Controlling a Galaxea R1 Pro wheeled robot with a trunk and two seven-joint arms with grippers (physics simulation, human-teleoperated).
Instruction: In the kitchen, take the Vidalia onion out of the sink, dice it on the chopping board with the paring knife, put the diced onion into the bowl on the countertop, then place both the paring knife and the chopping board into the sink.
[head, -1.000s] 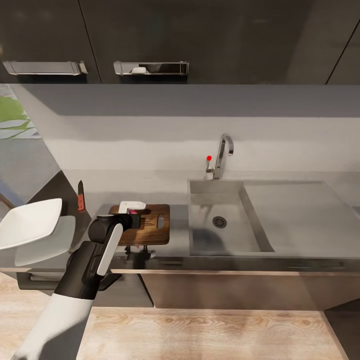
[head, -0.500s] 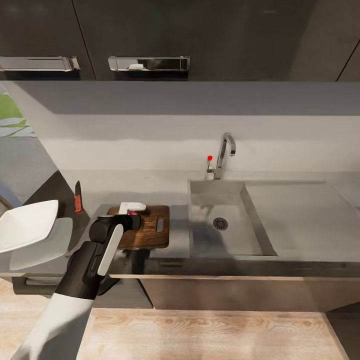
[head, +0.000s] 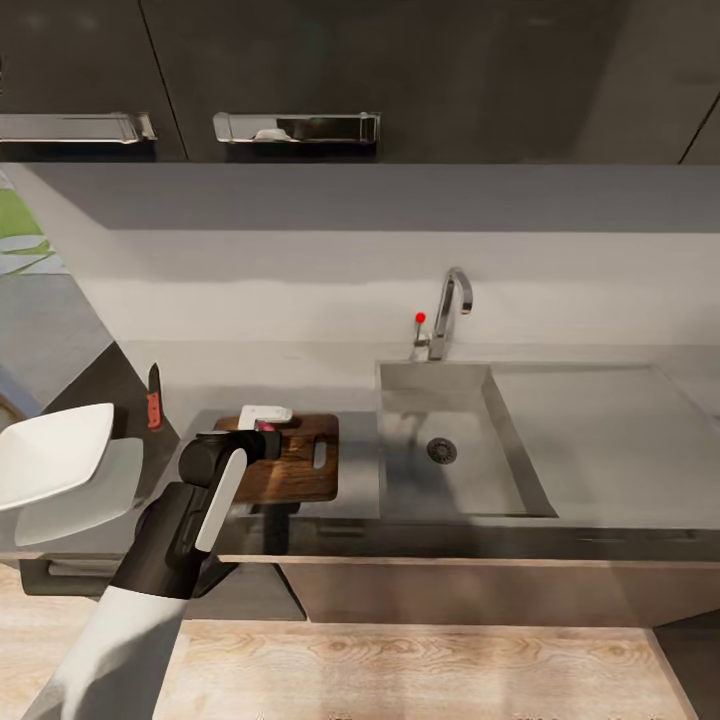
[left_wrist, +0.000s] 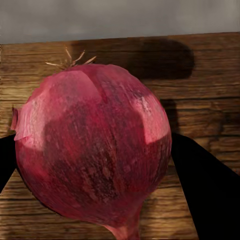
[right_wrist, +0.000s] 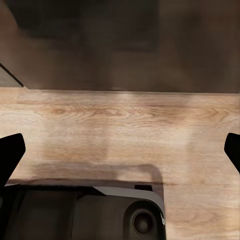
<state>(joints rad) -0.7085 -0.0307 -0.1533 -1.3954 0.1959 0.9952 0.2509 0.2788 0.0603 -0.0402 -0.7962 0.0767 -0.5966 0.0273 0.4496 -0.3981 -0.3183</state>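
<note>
The bowl (head: 55, 450) sits far left of the chopping board (head: 295, 455), the knife (head: 154, 400) between them. The left gripper (left_wrist: 95, 160) clasps the onion (left_wrist: 92, 150) over the board. Right of it lies the sink (head: 450, 450). The right gripper (right_wrist: 120, 150) gapes wide over the floor (right_wrist: 120, 120).

One dark red onion (left_wrist: 92, 150); one brown wooden chopping board (head: 300, 462); one red-handled paring knife (head: 154, 400); one white squarish bowl (head: 50, 450); one grey recessed sink (head: 450, 450).

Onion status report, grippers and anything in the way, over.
Left gripper shut on onion, over chopping board. Right gripper open, above wood floor. Knife lies left of board, clear.
</note>
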